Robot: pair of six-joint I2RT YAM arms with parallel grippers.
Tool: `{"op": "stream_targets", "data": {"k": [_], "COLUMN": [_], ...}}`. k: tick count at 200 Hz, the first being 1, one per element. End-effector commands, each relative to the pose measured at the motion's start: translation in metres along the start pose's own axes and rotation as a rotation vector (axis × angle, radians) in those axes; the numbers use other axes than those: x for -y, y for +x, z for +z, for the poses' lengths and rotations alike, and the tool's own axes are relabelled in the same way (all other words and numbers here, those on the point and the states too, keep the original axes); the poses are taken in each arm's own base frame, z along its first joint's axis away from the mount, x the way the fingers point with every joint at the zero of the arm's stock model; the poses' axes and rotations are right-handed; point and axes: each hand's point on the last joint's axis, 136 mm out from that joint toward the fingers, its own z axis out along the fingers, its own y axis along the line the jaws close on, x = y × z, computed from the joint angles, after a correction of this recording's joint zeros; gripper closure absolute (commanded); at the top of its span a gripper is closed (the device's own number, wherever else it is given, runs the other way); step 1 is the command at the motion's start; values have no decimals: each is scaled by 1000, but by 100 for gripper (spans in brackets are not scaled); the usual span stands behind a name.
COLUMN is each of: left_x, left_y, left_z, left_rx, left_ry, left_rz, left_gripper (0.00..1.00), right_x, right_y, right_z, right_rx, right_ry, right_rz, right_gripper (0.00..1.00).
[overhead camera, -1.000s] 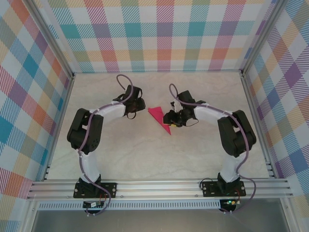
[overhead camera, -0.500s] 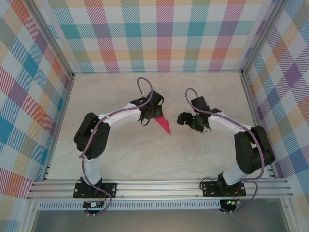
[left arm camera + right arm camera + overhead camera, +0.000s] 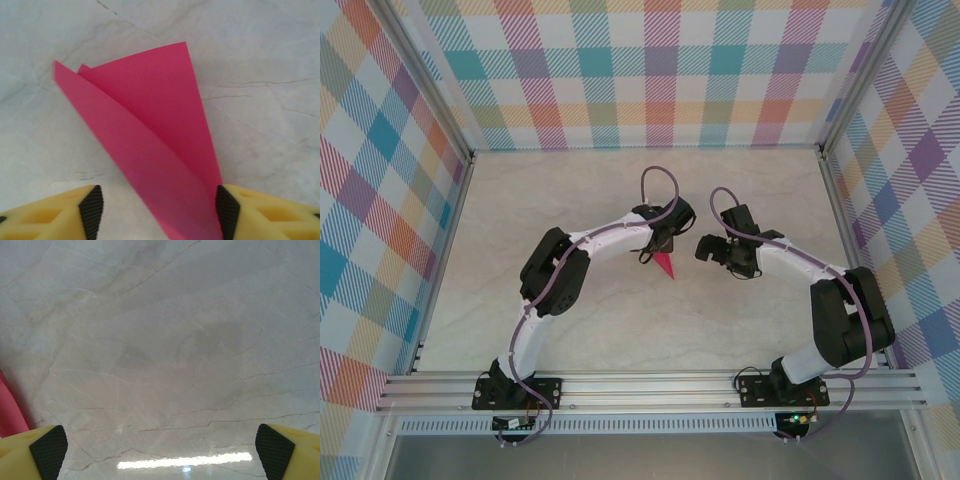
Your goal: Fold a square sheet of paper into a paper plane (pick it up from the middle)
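The magenta-pink paper plane (image 3: 666, 264) lies on the marble table as a narrow folded dart, its layers fanning apart in the left wrist view (image 3: 150, 130). My left gripper (image 3: 660, 242) hovers over its upper part and hides most of it from above. The left jaws (image 3: 155, 212) stand open astride the paper: the right pad (image 3: 226, 210) touches its edge, while bare table shows between the paper and the left pad (image 3: 92, 207). My right gripper (image 3: 706, 248) is just right of the plane, wide open (image 3: 162, 445) over bare table. A sliver of the pink paper (image 3: 7, 412) shows at its left.
The pale marble tabletop (image 3: 620, 320) is walled by aluminium rails and plaid panels (image 3: 660, 70) on three sides. Both arm bases sit on the near rail (image 3: 650, 385).
The left arm has swung right over the paper, which now looks narrower and mostly covered. The right arm has drawn back to the right off the paper, and its jaws have opened wide.
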Motion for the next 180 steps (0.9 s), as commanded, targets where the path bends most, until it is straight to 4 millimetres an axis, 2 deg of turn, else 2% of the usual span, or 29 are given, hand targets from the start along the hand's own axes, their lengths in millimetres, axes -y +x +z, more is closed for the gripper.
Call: {"op": "stream_targets", "data": {"k": [1,37,81,106,142,180], "left_x": [-8,-12,-18,-22,-34,-41], "left_y": [3,2,3,-1,-12,-20], "left_z": [-9,-13,-8,-11,-34,-69], "left_rx": [-2,22,46,77,150,196], "left_ry": [-32,-20,-28,-23,8,103], "left_rz": [-25,-73,-116,-147,-184,-171], "left_gripper": [45,61,72,84,98,100], "right_x": [5,4,4,3,-3,-14], "right_y": [0,1,1,2,0,-1], "right_z": [-5,-3,-4,-4,-8,-12], "right_rx": [11,0,-3,-5,3,17], "right_ry": [12,11,9,3,-30,-94], "right_rz": [18,23,24,27,26,28], "right_gripper": [1,1,1,1,1,2]}}
